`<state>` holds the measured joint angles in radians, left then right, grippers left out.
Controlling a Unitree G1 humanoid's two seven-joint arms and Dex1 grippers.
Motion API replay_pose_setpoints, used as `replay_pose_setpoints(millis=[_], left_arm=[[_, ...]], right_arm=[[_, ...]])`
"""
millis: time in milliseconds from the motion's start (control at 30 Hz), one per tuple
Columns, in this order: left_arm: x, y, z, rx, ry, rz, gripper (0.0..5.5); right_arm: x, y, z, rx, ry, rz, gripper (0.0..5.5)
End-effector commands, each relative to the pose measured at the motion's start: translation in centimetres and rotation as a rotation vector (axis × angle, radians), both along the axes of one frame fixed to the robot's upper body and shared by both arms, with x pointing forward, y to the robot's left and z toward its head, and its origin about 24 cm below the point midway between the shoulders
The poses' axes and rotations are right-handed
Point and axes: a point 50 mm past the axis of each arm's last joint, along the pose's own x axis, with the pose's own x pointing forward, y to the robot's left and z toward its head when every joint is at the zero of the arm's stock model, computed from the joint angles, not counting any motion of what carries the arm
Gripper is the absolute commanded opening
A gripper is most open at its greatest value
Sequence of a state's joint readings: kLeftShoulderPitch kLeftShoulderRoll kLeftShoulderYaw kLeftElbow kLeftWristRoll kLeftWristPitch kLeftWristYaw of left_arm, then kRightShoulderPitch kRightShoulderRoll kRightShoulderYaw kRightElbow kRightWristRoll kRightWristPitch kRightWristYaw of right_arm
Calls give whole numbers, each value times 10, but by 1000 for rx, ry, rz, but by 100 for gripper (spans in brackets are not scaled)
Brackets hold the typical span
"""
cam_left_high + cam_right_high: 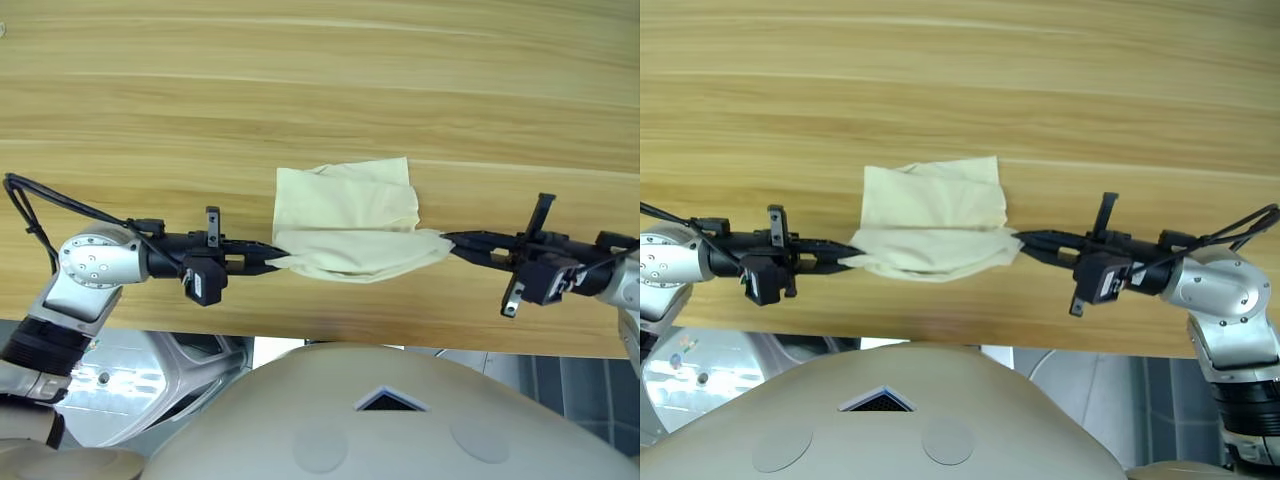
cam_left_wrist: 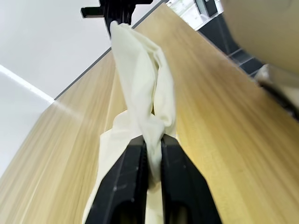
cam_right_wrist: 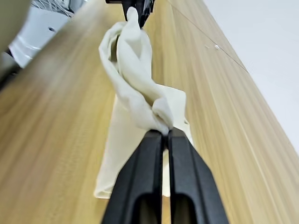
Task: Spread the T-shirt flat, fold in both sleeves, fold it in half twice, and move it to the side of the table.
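Note:
A pale cream T-shirt (image 1: pixel 347 212), folded into a small bundle, lies on the wooden table (image 1: pixel 320 90) near its front edge. The near edge of the T-shirt (image 1: pixel 930 252) is lifted and stretched between both grippers. My left gripper (image 1: pixel 275 258) is shut on the left near corner. Its black fingers (image 2: pixel 133 168) pinch a bunched fold of the T-shirt (image 2: pixel 149 102). My right gripper (image 1: pixel 450 242) is shut on the right near corner, where its fingers (image 3: pixel 152 154) clamp the cloth of the T-shirt (image 3: pixel 133 84). The far part rests flat on the table.
Bare wood stretches to the left, right and far side of the T-shirt. The table's front edge (image 1: pixel 300 335) runs just below both arms.

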<state>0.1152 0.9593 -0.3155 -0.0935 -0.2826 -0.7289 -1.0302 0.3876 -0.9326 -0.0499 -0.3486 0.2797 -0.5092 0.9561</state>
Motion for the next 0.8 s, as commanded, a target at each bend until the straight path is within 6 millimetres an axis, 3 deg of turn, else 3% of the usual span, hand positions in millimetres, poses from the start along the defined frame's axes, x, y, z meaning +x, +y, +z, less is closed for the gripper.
replay_pose_setpoints(millis=[33,200,433,600,800], left_arm=[[12,4,2,17,-3,60,25],[24,2,9,-52,10,112,25],[56,-7,12,-160,13,262,25],[76,-17,0,-187,45,372,25],[83,-26,-17,-178,89,419,25]], right_arm=[[10,0,-4,-17,-26,-61,0],[27,-1,-17,-69,-57,-164,0],[40,13,-38,-121,-78,-209,0],[54,15,-53,-183,-111,-265,0],[64,17,-55,-185,-142,-305,0]])
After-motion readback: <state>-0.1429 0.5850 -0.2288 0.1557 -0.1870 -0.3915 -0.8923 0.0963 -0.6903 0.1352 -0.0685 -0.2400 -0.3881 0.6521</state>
